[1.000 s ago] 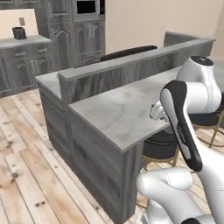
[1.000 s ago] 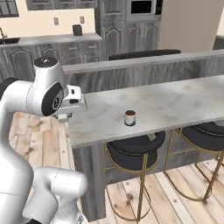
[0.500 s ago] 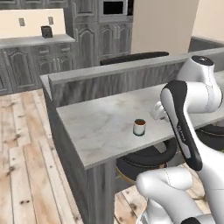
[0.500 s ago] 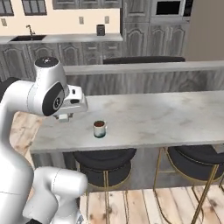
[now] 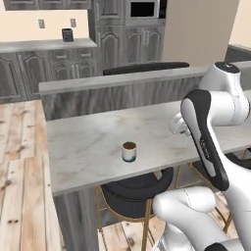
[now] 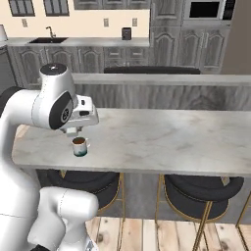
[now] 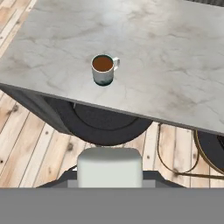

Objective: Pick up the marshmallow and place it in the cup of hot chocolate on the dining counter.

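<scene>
Marble dining counter (image 7: 175, 65), cup of hot chocolate (image 7: 103, 69) near its edge, jaws clenched on marshmallow (image 7: 110, 167)

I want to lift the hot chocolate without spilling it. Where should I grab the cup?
Grab the cup of hot chocolate around its round body, coming in level from the side. It stands upright on the dining counter with its top open and full, so keep away from above. The hand view also shows a small handle to hook.

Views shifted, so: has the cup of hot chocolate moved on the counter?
No. The cup of hot chocolate sits near the dining counter's front edge as before; the camera moved.
</scene>
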Robot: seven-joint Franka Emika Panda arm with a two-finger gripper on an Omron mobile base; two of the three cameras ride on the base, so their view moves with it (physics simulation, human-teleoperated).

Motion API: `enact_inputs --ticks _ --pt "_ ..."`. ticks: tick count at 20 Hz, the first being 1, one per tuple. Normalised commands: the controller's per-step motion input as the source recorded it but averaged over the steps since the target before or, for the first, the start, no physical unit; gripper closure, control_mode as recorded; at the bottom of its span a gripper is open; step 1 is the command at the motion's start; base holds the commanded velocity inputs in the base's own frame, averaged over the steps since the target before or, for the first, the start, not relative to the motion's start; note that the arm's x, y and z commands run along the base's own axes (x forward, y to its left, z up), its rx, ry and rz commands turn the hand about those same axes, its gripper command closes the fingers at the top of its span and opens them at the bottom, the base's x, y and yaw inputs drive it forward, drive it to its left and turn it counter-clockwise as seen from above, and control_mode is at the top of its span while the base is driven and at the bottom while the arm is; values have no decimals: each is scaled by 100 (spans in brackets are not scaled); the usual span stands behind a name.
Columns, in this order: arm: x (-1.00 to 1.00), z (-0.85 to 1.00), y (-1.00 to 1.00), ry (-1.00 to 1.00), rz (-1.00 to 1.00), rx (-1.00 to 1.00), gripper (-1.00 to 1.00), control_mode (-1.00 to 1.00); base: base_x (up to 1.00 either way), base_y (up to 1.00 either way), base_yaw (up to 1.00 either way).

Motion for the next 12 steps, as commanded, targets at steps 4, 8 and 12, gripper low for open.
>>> enact_inputs --ticks 4,8,12 --pt "0 0 0 0 0 0 100 100 41 -1 13" --pt "0 0 0 0 0 0 100 100 38 0 3" --pt "0 0 0 0 0 0 100 100 39 0 0"
